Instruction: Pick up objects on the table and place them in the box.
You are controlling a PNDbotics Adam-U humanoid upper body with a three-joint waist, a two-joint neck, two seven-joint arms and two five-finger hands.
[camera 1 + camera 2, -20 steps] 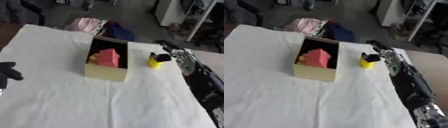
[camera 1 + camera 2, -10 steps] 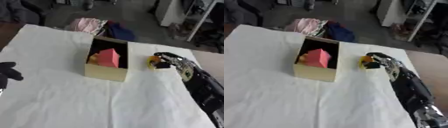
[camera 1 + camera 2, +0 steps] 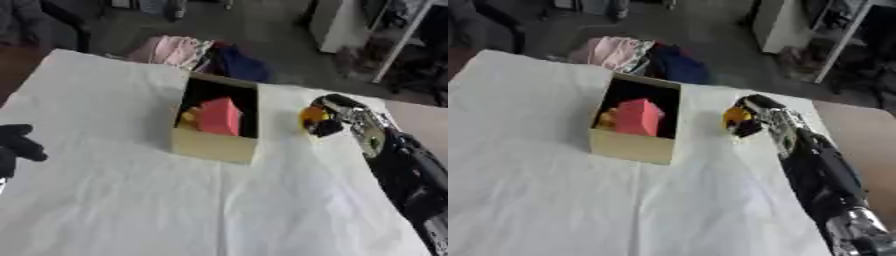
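An open cardboard box (image 3: 216, 145) stands in the middle of the white-covered table (image 3: 105, 200). Inside it are a pink block (image 3: 219, 116) and something yellow (image 3: 188, 118) at its left side. To the right of the box, my right hand (image 3: 337, 114) has its fingers curled round a small yellow object (image 3: 311, 116), which is at or just above the cloth. My left hand (image 3: 16, 146) shows at the left edge, idle, with relaxed fingers.
Beyond the table's far edge lies a heap of pink and dark blue cloth (image 3: 197, 54) on the floor. A white cabinet (image 3: 337, 22) and dark clutter stand at the back right. My right forearm (image 3: 407, 175) runs along the table's right side.
My right hand has come down from behind the yellow object and closed round it. The box and left hand have not moved.
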